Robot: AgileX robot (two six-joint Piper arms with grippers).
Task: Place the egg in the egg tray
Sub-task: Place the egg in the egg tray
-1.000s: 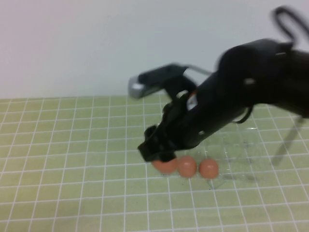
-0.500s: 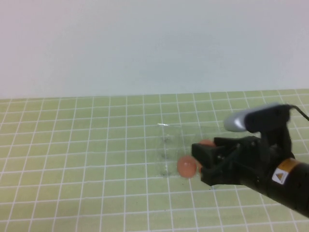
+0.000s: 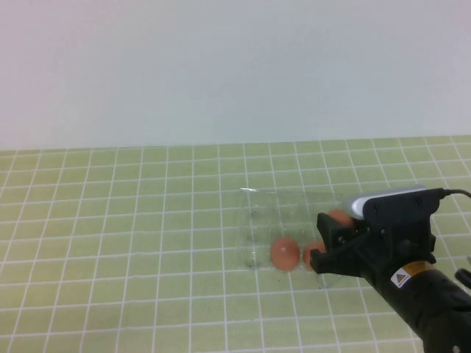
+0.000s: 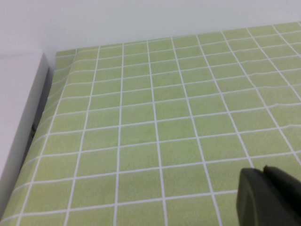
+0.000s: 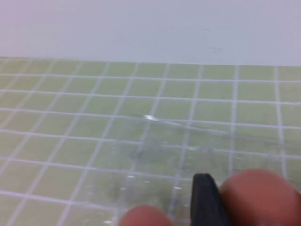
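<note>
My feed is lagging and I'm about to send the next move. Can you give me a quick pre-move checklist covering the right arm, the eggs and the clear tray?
1. The clear moulded plastic egg tray sits on the green grid mat: ok.
2. The right gripper is at the tray's right end, beside a smooth orange-brown egg. Secure hold on it: cannot tell.
3. The second egg is seated at the tray's near edge: ok.
4. The third egg is half hidden behind the right gripper. Clearance: cannot tell.
5. The left gripper is over bare mat, with no tray in its view: ok.
</note>
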